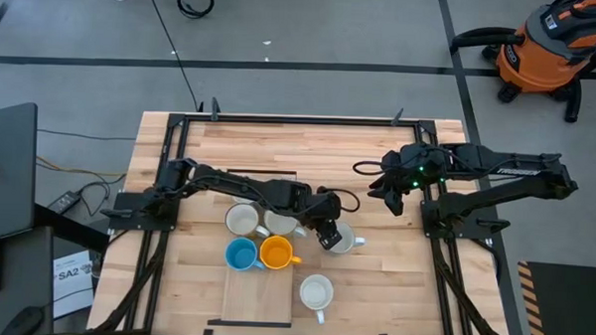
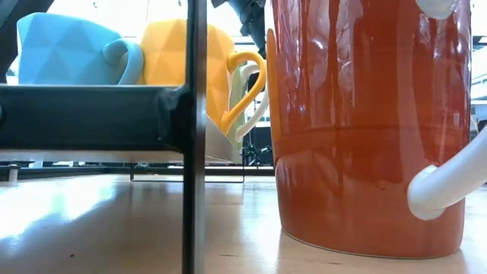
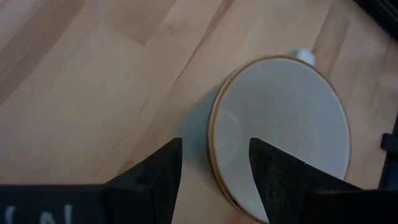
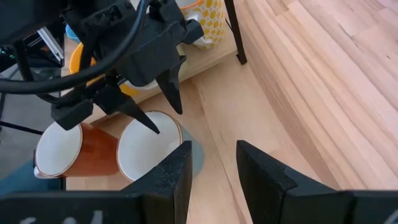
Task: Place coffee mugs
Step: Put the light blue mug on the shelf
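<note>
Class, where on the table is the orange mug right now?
In the high view the orange mug sits near the table's middle, touching the blue mug on its left, with the left gripper just beyond it to the right.

Worktop [image 1: 373, 290]: pale wood planks, smooth, low sheen, grain visible. Orange-brown mug [image 2: 369, 122]: glazed ceramic, highly glossy, reflections streaking its wall; handle white, smooth. Blue mug [image 2: 68, 49]: faceted, satin finish. My left gripper [image 3: 214, 168]: jaws matt black plastic. Frame rail [image 2: 99, 114]: dark matt metal.

Grey floor [image 1: 313, 34] with dark seams, orange shop vacuum [image 1: 546, 47] at far corner.
</note>
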`<state>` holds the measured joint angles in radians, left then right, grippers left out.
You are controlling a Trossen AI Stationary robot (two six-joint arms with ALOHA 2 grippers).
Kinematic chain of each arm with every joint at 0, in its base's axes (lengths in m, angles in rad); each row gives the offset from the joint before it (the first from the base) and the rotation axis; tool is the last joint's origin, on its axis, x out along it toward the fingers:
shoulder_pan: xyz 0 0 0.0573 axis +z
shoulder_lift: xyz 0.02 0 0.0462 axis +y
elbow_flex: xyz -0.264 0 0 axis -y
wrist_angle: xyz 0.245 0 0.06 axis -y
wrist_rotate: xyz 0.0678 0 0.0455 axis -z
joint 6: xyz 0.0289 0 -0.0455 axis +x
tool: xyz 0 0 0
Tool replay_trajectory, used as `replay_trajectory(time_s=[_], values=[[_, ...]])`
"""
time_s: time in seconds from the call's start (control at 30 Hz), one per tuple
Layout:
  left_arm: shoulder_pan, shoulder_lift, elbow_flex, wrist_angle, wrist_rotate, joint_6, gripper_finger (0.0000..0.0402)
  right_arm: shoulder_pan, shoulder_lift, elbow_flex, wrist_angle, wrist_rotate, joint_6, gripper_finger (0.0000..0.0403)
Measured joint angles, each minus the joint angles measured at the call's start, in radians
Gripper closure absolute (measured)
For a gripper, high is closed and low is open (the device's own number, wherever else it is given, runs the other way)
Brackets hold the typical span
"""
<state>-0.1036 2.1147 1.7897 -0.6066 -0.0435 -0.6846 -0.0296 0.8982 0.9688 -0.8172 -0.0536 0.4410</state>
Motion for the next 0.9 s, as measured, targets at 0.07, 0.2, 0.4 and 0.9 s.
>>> replay_trajectory(time_s=[0.07, 0.2, 0.4, 0.9], values=[[0.002, 0.0, 0.0, 0.002, -0.005, 0.005, 0.021, 0.0, 0.0, 0.0, 0.0, 0.0, 0.0, 0.0273], [0.003, 0.001, 0.0, 0.002, -0.016, 0.055, 0.021, 0.0, 0.0, 0.0, 0.0, 0.0, 0.0, 0.0273], [0.002, 0.024, 0.001, 0.008, -0.018, 0.068, 0.0226, 0.0, 0.0, 0.0, -0.001, 0.0, 0.0, 0.0273], [0.028, 0.038, 0.001, 0.015, -0.003, 0.069, 0.0334, 0.0, 0.0, 0.0, -0.001, 0.0, 0.0, 0.0273]])
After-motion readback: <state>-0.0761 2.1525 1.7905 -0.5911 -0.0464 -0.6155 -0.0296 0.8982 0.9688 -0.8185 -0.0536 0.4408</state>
